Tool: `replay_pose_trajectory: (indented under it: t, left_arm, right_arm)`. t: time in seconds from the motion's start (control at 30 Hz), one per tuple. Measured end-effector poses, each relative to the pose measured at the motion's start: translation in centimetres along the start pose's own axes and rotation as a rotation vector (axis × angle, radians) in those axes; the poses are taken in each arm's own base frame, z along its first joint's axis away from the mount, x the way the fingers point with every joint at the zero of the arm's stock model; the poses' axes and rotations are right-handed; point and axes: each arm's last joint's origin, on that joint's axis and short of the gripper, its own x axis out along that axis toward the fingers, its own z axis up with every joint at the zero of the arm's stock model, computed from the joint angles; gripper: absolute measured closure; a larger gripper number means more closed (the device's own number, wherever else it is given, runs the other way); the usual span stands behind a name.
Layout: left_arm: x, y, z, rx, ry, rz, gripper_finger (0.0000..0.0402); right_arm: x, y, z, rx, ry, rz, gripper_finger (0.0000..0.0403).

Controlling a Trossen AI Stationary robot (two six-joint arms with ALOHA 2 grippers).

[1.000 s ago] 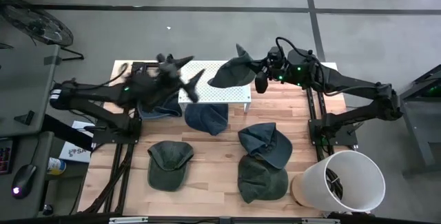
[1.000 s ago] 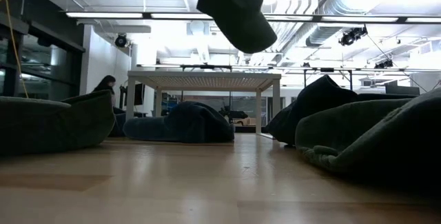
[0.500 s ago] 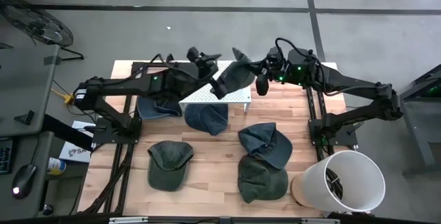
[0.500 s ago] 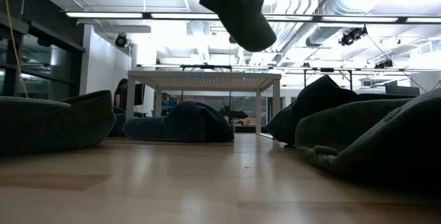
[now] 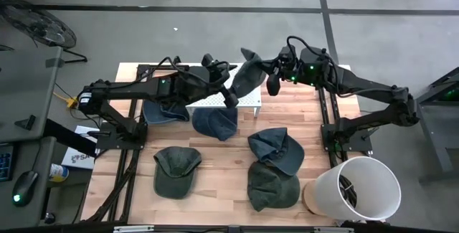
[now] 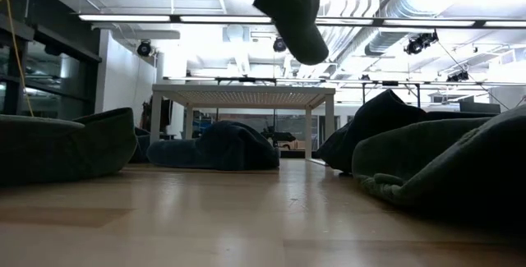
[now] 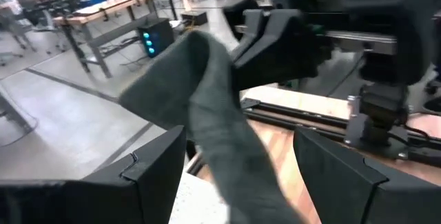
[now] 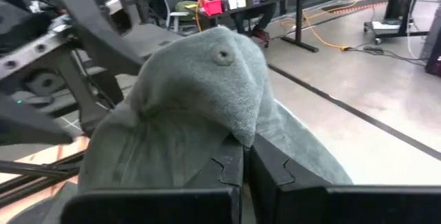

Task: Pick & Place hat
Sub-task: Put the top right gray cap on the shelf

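Hat first — a dark green fabric cap [image 5: 246, 74] hangs in the air above the small white perforated stand [image 5: 224, 102] at about twelve o'clock on the light wooden worktop [image 5: 215, 183], well clear of its slatted top. A second ago the cap spread broad and the left arm stood off at nine o'clock; since then that arm has swung in toward the centre and the cap now hangs narrower, folded long. My reading is a hand-over or a two-arm straightening of the cap, not yet a placement.

The right end effector [image 5: 266, 68] is clamped tight on the cap's edge, reaching in from three o'clock; its wrist view shows the crown with its top button draped over the closed fingers [image 8: 227, 172]. The left end effector [image 5: 228, 89] stands wide, its two dark fingers [image 7: 155, 172] either side of the hanging cloth, and in that view I cannot tell whether they touch it — they have not closed on it.

Outward, other dark caps lie on the worktop: one blue-grey [image 5: 214, 123] just below the stand, one green [image 5: 176, 170] at seven o'clock, a pile [image 5: 274, 163] at five o'clock. A white cylindrical bin [image 5: 353, 188] stands at four o'clock.
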Motion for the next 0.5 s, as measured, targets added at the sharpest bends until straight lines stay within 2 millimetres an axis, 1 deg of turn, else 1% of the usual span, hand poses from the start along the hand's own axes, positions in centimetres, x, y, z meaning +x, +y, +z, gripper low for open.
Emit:
replay_pose_trajectory:
  t: [0.17, 0.5]
  left_arm:
    - [-0.01, 0.05, -0.01, -0.001, 0.002, 0.012, 0.0138]
    - [0.29, -0.1, -0.65, -0.01, 0.046, 0.028, 0.0138]
  right_arm:
    - [0.03, -0.16, 0.01, -0.006, 0.008, 0.033, 0.0403]
    - [0.01, -0.15, 0.02, -0.028, 0.008, 0.036, 0.0403]
